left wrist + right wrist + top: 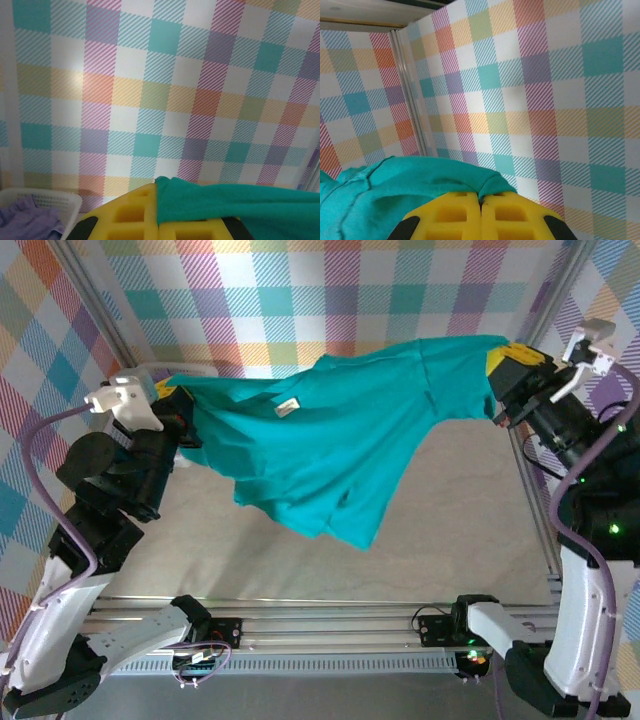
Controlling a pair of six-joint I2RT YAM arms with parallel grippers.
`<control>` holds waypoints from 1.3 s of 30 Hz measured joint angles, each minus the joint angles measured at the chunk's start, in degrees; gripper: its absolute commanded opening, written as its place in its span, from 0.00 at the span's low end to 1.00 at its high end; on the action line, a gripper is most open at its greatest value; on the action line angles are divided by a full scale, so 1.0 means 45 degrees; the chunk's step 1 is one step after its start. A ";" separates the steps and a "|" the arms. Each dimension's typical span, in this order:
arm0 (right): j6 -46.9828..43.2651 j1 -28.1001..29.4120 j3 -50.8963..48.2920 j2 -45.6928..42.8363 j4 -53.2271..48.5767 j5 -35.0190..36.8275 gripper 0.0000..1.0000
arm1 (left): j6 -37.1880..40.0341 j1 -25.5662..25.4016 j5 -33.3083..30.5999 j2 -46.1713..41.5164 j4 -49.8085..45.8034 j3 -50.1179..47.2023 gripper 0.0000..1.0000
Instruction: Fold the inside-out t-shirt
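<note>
While taut in midair, teal t-shirt [330,450], left gripper [157,197] and right gripper [481,201] both clamped on it.

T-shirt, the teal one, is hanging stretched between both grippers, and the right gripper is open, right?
Not quite: the right gripper is shut on the t-shirt, its yellow fingers pressed together over the cloth, as the right wrist view shows. The shirt does hang stretched between it and the left gripper.
</note>
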 measured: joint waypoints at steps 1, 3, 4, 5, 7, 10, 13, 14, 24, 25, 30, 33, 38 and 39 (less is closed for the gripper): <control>-0.0068 0.0000 0.0019 -0.0151 -0.0112 0.0063 0.00 | 0.0204 0.0000 0.0000 0.0092 -0.0243 0.0311 0.00; -0.0170 0.0000 0.0029 -0.0325 -0.0287 0.0131 0.00 | 0.0510 0.0000 -0.0073 0.0330 -0.0661 0.0874 0.00; -0.0199 0.0000 0.0024 -0.0369 -0.0369 0.0170 0.00 | 0.0602 0.0000 -0.0151 0.0471 -0.0792 0.1064 0.00; -0.0219 0.0000 -0.0015 -0.0379 -0.0384 0.0194 0.00 | 0.0651 0.0005 -0.0253 0.0636 -0.0928 0.1171 0.00; -0.0219 0.0000 -0.0369 -0.0369 -0.0306 0.0267 0.00 | 0.0636 0.0243 -0.0335 0.1049 -0.1151 0.1195 0.00; -0.0219 0.0000 -0.1418 0.0019 0.0000 0.0335 0.00 | 0.0204 0.1685 0.0287 0.2302 -0.1530 0.1137 0.00; -0.0257 0.0029 -0.2312 0.1583 0.0743 0.0695 0.01 | -0.0476 0.3434 0.1229 0.4507 -0.1302 0.0831 0.08; -0.0321 0.0053 -0.2497 0.2550 0.1112 0.0957 0.04 | -0.0656 0.3861 0.1501 0.5523 -0.1073 0.0835 0.13; -0.1069 0.0223 0.0709 1.3920 0.0500 0.3881 0.51 | -0.1851 0.4945 0.2973 1.6106 -0.2336 0.5926 0.66; -0.1156 0.0267 0.0345 1.3969 0.0209 0.3978 0.53 | -0.1933 0.4945 0.3162 1.5912 -0.2448 0.5440 0.67; -0.1253 0.1180 -0.2939 1.1147 -0.0408 0.3973 0.59 | -0.3109 0.4731 0.4998 1.0890 -0.1277 -0.0675 0.70; -0.1001 0.2662 -0.5722 0.8034 -0.0670 0.3963 0.58 | -0.3857 0.3997 0.6120 0.6849 -0.0117 -0.4216 0.70; 0.0189 0.4512 -1.0831 0.3954 -0.1821 0.3657 0.56 | -0.4517 0.0860 0.8111 0.3798 0.2176 -0.8048 0.71; 0.0471 0.4614 -1.1647 0.3604 -0.2273 0.3750 0.56 | -0.4517 0.0316 0.8359 0.3711 0.2424 -0.8612 0.71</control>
